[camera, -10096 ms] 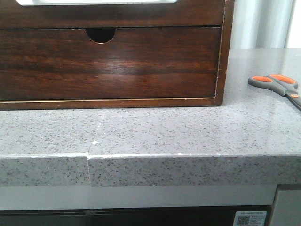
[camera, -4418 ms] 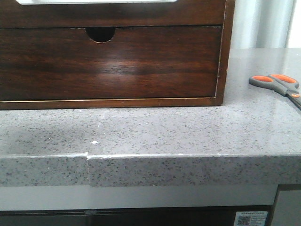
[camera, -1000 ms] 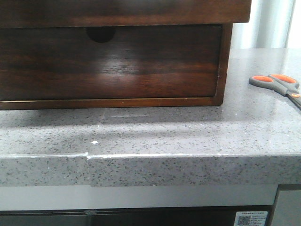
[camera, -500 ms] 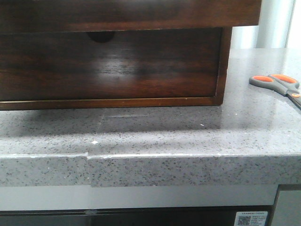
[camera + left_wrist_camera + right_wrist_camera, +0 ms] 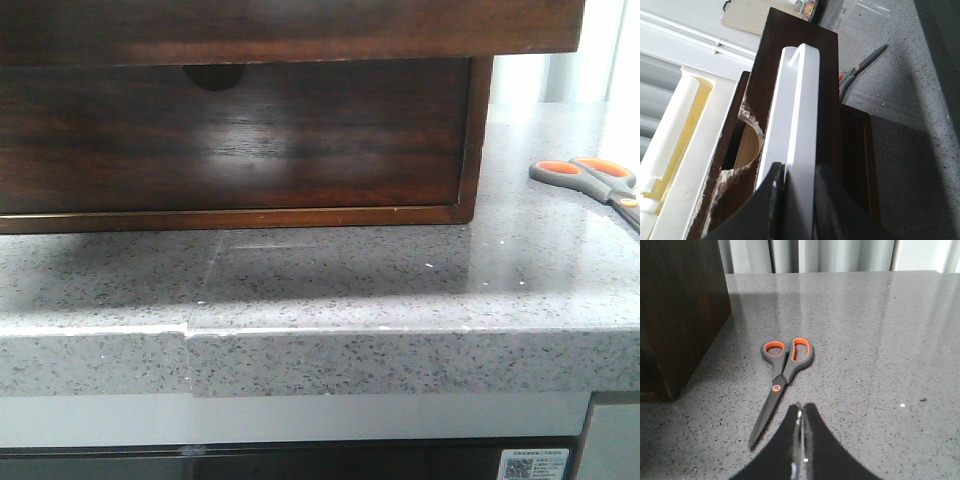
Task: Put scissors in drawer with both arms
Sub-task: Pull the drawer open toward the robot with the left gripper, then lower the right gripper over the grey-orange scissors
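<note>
"What can't you make out from your seat?"

"Plenty; in the front view neither arm shows at all; the drawer (image 5: 290, 28) fills the top of that picture as a dark glossy band hanging out over the lower drawer front (image 5: 235, 135), and its top edge is cut off by the frame; the lower front sits in shade, its small notch (image 5: 213, 76) barely readable; the scissors (image 5: 590, 182) lie at the far right on the counter (image 5: 330, 290), blade tips lost past the edge."

"And the left side?"

"The left end effector (image 5: 799, 175) is clamped narrow on the drawer's pale front lip; only the dark finger tips (image 5: 774, 190) show; through the cut-out I see pale wood inside, though how far the drawer stands out I cannot tell from the wrist; a cream foam block (image 5: 682, 145) lies beyond it, partly cropped; the scissors appear there only as an orange fleck and a grey blade past the cabinet corner."

"Where are the scissors against the right side?"

"Flat on the counter, blades together, well apart from the cabinet (image 5: 680, 315); the right end effector (image 5: 801, 415) hovers near the blade, beside it, not touching; its fingers are pressed together with nothing between them; the loops point away from it, the blade tip toward the wrist camera."
</note>
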`<state>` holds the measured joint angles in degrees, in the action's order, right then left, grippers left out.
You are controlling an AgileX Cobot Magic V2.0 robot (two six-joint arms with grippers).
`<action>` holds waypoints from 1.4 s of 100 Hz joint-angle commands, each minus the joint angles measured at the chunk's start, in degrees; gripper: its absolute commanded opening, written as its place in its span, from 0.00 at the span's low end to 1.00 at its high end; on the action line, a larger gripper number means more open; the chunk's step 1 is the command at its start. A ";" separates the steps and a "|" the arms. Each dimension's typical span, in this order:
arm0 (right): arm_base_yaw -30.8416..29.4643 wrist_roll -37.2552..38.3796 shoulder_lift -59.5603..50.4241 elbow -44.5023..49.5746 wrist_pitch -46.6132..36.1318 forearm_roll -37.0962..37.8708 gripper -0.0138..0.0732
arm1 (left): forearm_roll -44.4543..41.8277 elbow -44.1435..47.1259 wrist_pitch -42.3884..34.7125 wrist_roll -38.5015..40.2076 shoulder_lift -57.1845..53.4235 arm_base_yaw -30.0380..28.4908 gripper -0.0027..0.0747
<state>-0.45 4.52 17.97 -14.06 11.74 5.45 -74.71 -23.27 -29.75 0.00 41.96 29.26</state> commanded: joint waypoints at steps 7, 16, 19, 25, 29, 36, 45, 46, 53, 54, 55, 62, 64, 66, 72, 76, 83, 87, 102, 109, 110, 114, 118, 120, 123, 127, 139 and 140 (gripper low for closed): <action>-0.24 -0.16 0.96 -2.06 -4.01 -0.11 0.09 | 4.64 -2.06 -5.20 2.61 -0.70 0.68 0.16; -0.24 -0.16 0.96 -2.06 -4.01 -0.11 0.09 | 4.64 -2.06 -5.20 2.61 -0.70 0.68 0.29; -0.24 -0.16 0.96 -2.06 -4.01 -0.11 0.09 | 4.64 -2.06 -5.20 2.61 -0.70 0.68 0.32; -0.24 -0.16 0.96 -2.06 -4.01 -0.11 0.09 | 4.64 -2.06 -5.20 2.61 -0.70 0.68 0.36; -0.24 -0.16 0.96 -2.06 -4.01 -0.11 0.09 | 4.64 -2.06 -5.20 2.61 -0.70 0.68 0.36; -0.24 -0.16 0.96 -2.06 -4.01 -0.11 0.09 | 4.54 -2.06 -5.20 2.61 -0.70 0.68 0.36; -0.24 -0.16 0.96 -2.06 -4.01 -0.11 0.09 | 3.66 -2.06 -6.05 2.61 -0.70 0.68 0.36; -0.24 -0.16 0.96 -2.06 -4.01 -0.11 0.09 | 3.66 -2.06 -6.03 2.61 -0.70 0.68 0.36; -0.24 -0.16 0.96 -2.06 -4.01 -0.11 0.09 | 3.81 -2.06 -6.89 2.61 -0.70 0.68 0.36; -0.24 -0.16 0.96 -2.06 -4.01 -0.11 0.09 | 3.81 -2.06 -7.06 2.61 -0.70 0.68 0.36; -0.24 -0.16 0.96 -2.06 -4.01 -0.11 0.09 | 3.92 -2.06 -7.18 2.61 -0.70 0.68 0.36; -0.24 -0.16 0.96 -2.06 -4.01 -0.11 0.09 | 5.52 -2.06 -7.73 2.61 -0.82 0.68 0.36; -0.24 -0.16 0.96 -2.06 -4.01 -0.11 0.09 | 6.47 -2.06 -7.73 2.61 -0.90 0.68 0.36; -0.24 -0.16 0.96 -2.06 -4.01 -0.11 0.09 | 8.05 -2.06 -7.73 2.61 -1.18 0.68 0.36; -0.24 -0.16 0.96 -2.06 -4.01 -0.11 0.09 | 11.10 -2.06 -7.73 2.61 -1.84 0.68 0.36; -0.24 -0.16 0.96 -2.06 -4.01 -0.11 0.09 | 12.15 -2.06 -7.61 2.61 -2.37 0.68 0.36; -0.24 -0.16 0.96 -2.06 -4.01 -0.11 0.09 | 12.88 -2.06 -7.07 2.61 -3.95 0.68 0.36; -0.24 -0.16 0.96 -2.06 -4.01 -0.11 0.09 | 13.11 -2.06 -7.07 2.61 -5.11 0.68 0.35; -0.24 -0.16 0.96 -2.06 -5.14 -0.11 0.09 | 16.19 -2.06 -5.68 2.61 -10.40 0.68 0.34; -0.24 -0.16 0.96 -2.06 -6.94 -0.11 0.09 | 18.23 -2.06 -3.21 2.61 -12.99 0.68 0.34; -0.24 -0.16 0.96 -2.06 -7.11 -0.11 0.09 | 18.23 -2.06 -2.97 2.61 -13.52 0.68 0.34; -0.24 -0.16 0.96 -2.06 -8.16 -0.11 0.09 | 18.48 -2.06 -1.23 2.61 -14.85 0.68 0.34; -0.24 -0.16 0.96 -2.41 -8.45 -0.11 0.09 | 18.48 -2.06 0.14 2.71 -16.19 0.68 0.34; -0.24 -0.16 1.07 -2.54 -8.34 -0.11 0.09 | 18.48 -2.06 0.99 2.71 -16.98 0.68 0.34; -0.24 -0.16 1.43 -2.98 -7.97 -0.11 0.09 | 18.62 -2.06 2.44 3.15 -18.27 0.68 0.34; -0.24 -0.16 1.98 -3.82 -7.10 -0.11 0.09 | 19.19 -2.06 4.10 3.80 -19.49 0.68 0.34; -0.24 -0.16 5.85 -7.09 -4.67 -0.11 0.09 | 23.95 -2.06 10.78 5.88 -23.25 0.68 0.34; -0.24 -0.16 6.13 -7.32 -4.65 -0.11 0.09 | 24.20 -2.06 11.14 5.88 -23.59 0.68 0.34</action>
<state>-0.45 4.53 20.89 -17.54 10.12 5.45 -56.17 -23.37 -22.12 4.01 20.05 29.50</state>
